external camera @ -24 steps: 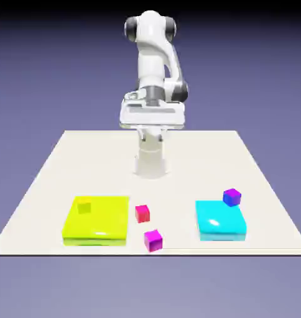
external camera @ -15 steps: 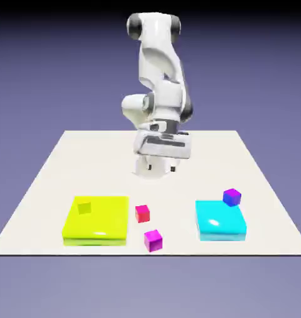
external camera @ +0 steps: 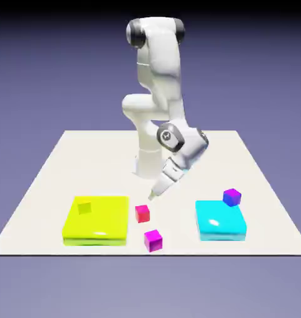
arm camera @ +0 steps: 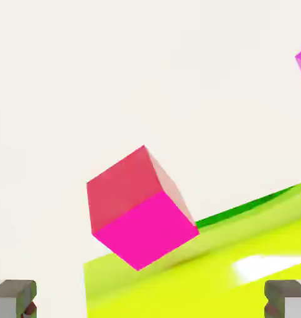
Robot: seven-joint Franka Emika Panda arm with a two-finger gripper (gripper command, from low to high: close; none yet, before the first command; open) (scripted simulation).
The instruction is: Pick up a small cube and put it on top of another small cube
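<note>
The red cube [external camera: 142,213] sits on the pale table [external camera: 178,186], just beside the right edge of the yellow block [external camera: 97,216] in the exterior view. In the hand view it looms large, turned corner-on, with three faces showing and its underside hidden; it covers a bit of the yellow block's edge.

The gripper [external camera: 151,197] slants down from the right, its tips above and near the far side of the red cube. The exterior view catches the fingers nearly edge-on, so the gap between them is hard to make out there. The hand view settles it: the jaws are spread wide, one fingertip at each lower corner, both cut off by the frame, with nothing pinched between them.

The magenta cube [external camera: 153,241] lies nearer, close to the table's near edge; only a sliver of it enters the hand view, at the right. The yellow block runs out of that view too, and a thin dark green strip along its edge is hard to name. A dull square patch shows on its far left part; whether mark or reflection, I cannot tell.

At the right, the blue cube [external camera: 232,197] overlaps the far corner of the cyan block [external camera: 220,220]; whether they touch is unclear.
</note>
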